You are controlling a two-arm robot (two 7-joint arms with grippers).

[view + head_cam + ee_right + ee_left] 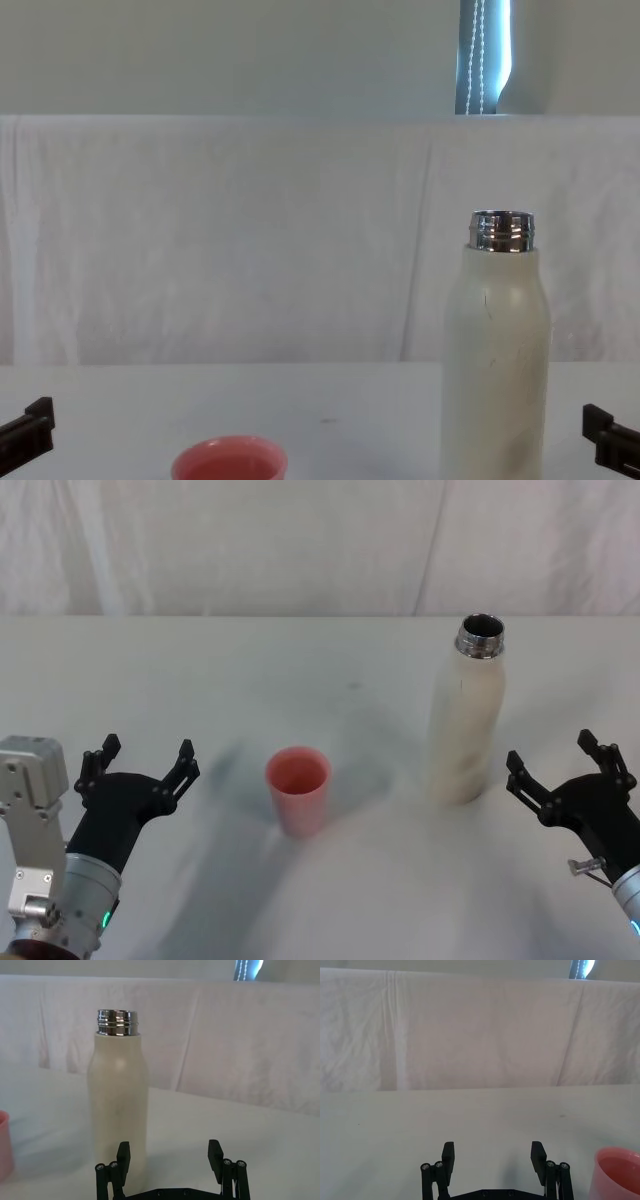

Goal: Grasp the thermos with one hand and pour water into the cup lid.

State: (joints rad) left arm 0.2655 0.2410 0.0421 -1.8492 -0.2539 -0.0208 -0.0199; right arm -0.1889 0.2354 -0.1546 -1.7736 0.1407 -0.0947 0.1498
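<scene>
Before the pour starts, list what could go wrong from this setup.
1. The thermos is tall and narrow, standing uncapped; the open right pincer sits beside its base, so an off-centre approach could tip it and spill.
2. The cup lid is small and light, standing apart from the thermos; a poured stream may miss its rim or nudge it over.
3. The open left pincer waits close to the cup lid and could bump it.
</scene>
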